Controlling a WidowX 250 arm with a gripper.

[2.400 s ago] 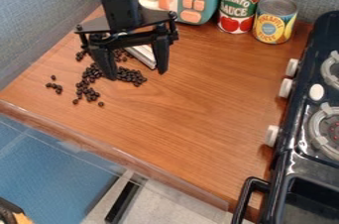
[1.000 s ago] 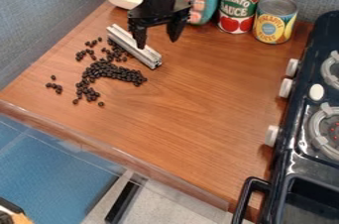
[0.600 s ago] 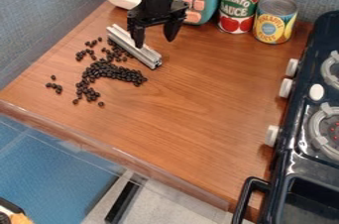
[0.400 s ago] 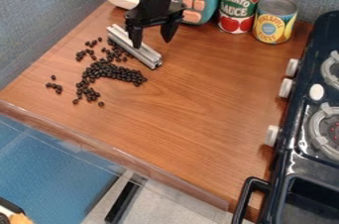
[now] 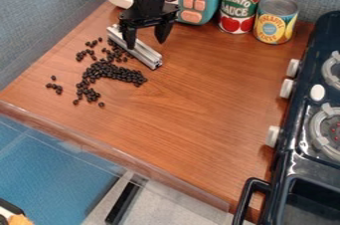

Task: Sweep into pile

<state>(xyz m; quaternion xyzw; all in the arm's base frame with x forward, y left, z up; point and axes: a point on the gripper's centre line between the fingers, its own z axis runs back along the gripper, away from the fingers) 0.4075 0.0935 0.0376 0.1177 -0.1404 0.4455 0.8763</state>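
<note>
At the left, the dark beans and the pale metal bar lie just as they did a moment ago; only the black gripper has moved, edging leftward in the frame until it hangs over the bar. No sweeping comes of this yet; it looks like lining up to take the bar as the sweeping tool.

Farthest left on the wooden counter sits a small stray group of beans, well apart from the rest. Next come a loose scatter towards the top and a straggling tail towards the bottom, joined by a denser curved band in the left middle of the frame. The bar rests aslant just beside the band, on its upper right, its near end pointing to the lower right.

The gripper, in the upper left of the frame, has its fingers well apart, with nothing clamped between them. The left one overlaps the bar in the picture; whether it touches, I cannot tell. The right one hangs to the right of the bar. Closing on the bar probably calls for going lower with one finger on each side; coming down on its top could tip or skid it. Once gripped, it would then need to gather the strays at the left into the band.
</note>
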